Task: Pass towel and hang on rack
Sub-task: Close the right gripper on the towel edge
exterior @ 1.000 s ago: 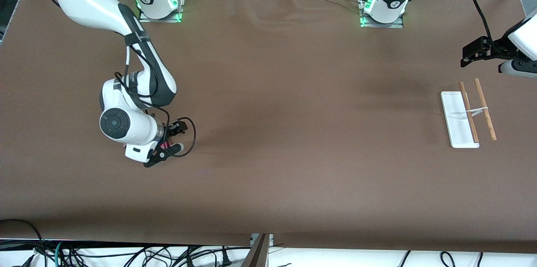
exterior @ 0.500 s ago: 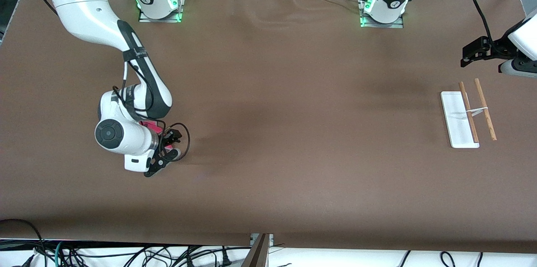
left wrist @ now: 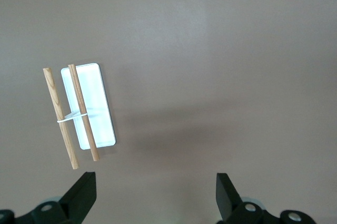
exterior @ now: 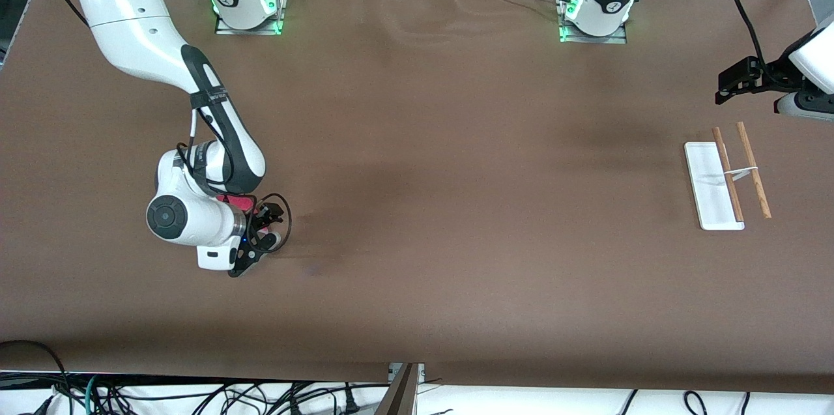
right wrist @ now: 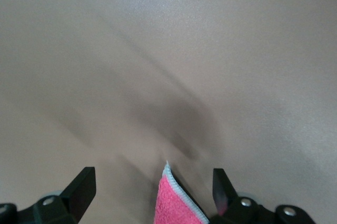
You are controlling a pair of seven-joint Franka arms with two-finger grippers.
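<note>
A brown cloth-covered table (exterior: 456,161) carries the small bright pink towel (right wrist: 176,203) toward the right arm's end, its corner lying between the wide-open fingers of the right gripper (right wrist: 152,187), which grips nothing. The rack (exterior: 728,177), a white base with 2 wooden rods, stands toward the left arm's end, where the waiting left gripper (left wrist: 155,192) hangs spread wide and empty near it.

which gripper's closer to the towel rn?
Right. The right gripper is open directly over the towel; the left gripper, open, waits near the rack.

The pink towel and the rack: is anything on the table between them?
No. In the front view, only bare brown table lies between the towel, under the right hand, and the rack.
</note>
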